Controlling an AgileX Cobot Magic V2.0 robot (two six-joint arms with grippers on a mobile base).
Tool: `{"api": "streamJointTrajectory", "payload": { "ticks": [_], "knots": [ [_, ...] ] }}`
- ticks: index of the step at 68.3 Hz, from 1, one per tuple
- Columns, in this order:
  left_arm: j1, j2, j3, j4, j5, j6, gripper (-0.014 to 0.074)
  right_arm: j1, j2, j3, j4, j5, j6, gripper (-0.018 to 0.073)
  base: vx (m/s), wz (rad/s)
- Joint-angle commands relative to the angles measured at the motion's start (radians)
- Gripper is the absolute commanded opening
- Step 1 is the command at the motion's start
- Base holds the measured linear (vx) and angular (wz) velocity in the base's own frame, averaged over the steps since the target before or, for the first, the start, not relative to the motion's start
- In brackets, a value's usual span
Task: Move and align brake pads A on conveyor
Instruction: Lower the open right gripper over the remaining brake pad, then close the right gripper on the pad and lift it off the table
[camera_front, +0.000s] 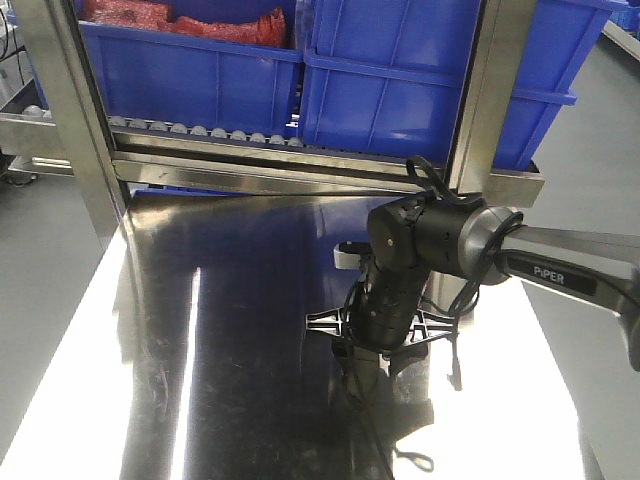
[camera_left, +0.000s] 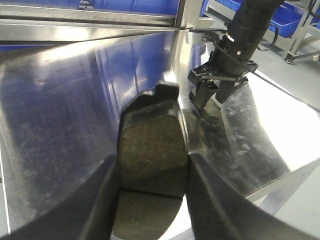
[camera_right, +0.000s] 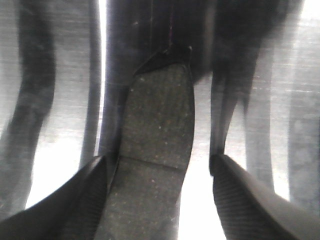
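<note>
One grey-brown grooved brake pad (camera_left: 150, 150) is pinched by its long edges in our left end effector (camera_left: 153, 162), which is closed on it above the shiny stainless-steel desk (camera_left: 65, 100). We judge this grip fixes its heading for aligning. A second grey-brown brake pad (camera_right: 157, 125) lies on the desk between the spread fingers of our right end effector (camera_right: 157, 159). One finger seems against it and the other is clear. We can see the conveyor.

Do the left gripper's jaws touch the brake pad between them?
Touching. In the left wrist view both jaws of the left gripper press the side edges of the brake pad, with no gap showing.
</note>
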Motion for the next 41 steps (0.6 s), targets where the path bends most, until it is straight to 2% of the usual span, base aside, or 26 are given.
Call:
{"api": "streamJointTrajectory", "payload": {
  "ticks": [1,24,41],
  "knots": [
    [-0.004,0.015,-0.027,-0.011,-0.087,-0.008,-0.0006,-0.001,-0.05,-0.028,-0.008,-0.004,-0.004,0.0376,0.0,0.0],
    [-0.004,0.015,-0.027,-0.011,-0.087,-0.008,-0.0006,-0.001,-0.049,-0.028,-0.01,0.003,-0.064,-0.0014,0.0,0.0],
    [-0.004,0.015,-0.027,-0.011,-0.087,-0.008,-0.0006,-0.001,-0.079,-0.02,-0.065,0.044,-0.094,-0.0011,0.0,0.0]
  ]
}}
